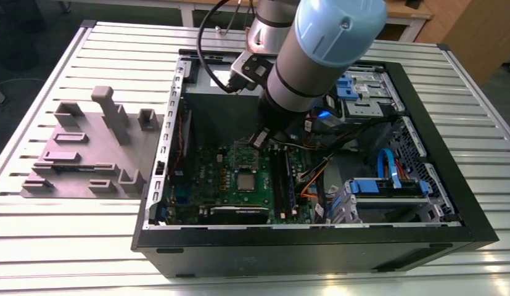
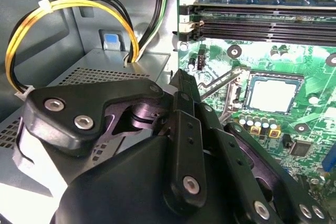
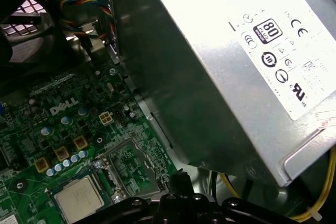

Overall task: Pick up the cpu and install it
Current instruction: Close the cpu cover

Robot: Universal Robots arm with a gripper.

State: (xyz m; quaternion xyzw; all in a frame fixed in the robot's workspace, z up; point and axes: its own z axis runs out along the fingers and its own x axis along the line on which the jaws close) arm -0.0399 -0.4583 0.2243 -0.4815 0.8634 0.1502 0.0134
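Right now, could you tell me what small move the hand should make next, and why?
Probably a short sideways shift, until the hand is over the cpu. The chip lies flat on the motherboard, while the hand hangs off to one side of it, near the power supply.

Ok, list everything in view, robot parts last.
cpu: one, silvery-grey, in the motherboard socket.
motherboard: one, green, inside the case.
computer case: one, black, open, on the table.
power supply: one, grey, white label, inside the case.
cable bundle: one, yellow-black, by the power supply.
tray: one, purple-grey, exterior view's left of the case.
table: one, silver, slatted.
gripper: one, black, above the motherboard, off the cpu.
arm: one, grey and blue, reaching into the case.
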